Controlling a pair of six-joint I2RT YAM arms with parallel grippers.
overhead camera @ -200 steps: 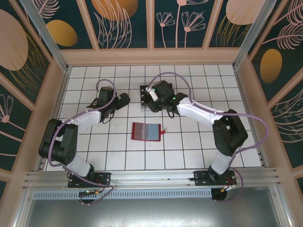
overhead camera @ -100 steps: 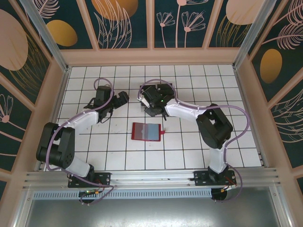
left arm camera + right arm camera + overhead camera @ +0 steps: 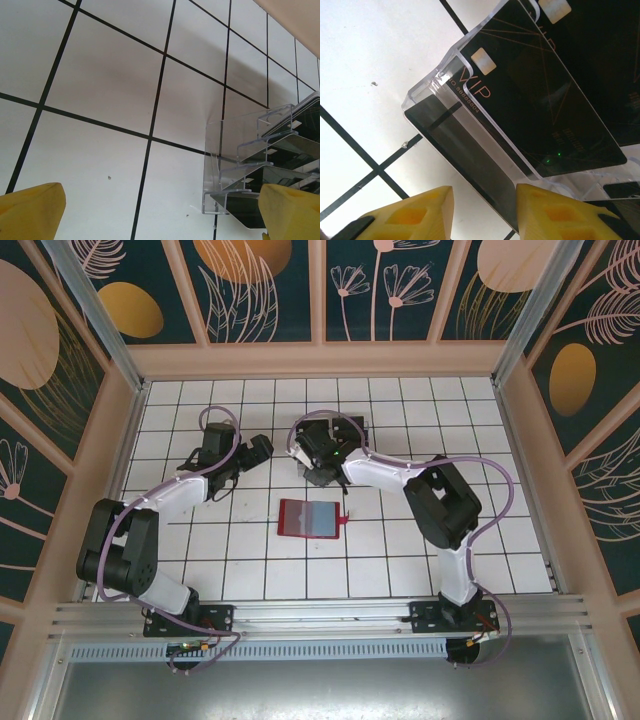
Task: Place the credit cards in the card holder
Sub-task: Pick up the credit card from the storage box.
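Note:
The red card holder (image 3: 311, 519) lies open on the tiles mid-table, greyish pockets up, apart from both grippers. Several black credit cards (image 3: 535, 95) stand in a clear tiered rack (image 3: 427, 90) at the back. My right gripper (image 3: 318, 468) hangs over that rack. In the right wrist view its yellow fingers (image 3: 415, 215) stand apart, either side of the rack's lowest front card (image 3: 465, 150), without pinching it. My left gripper (image 3: 262, 448) is open to the left of the rack, with bare tile between its fingertips (image 3: 35, 210). The rack's card-filled tiers (image 3: 250, 175) show at that view's right.
A wooden frame walls in the tiled table (image 3: 400, 560) on three sides. The right arm's elbow (image 3: 440, 500) is folded over the tiles to the right of the card holder.
The right arm has folded its elbow inward and its gripper has settled lower over the rack, its fingers narrowing. The left gripper has barely shifted.

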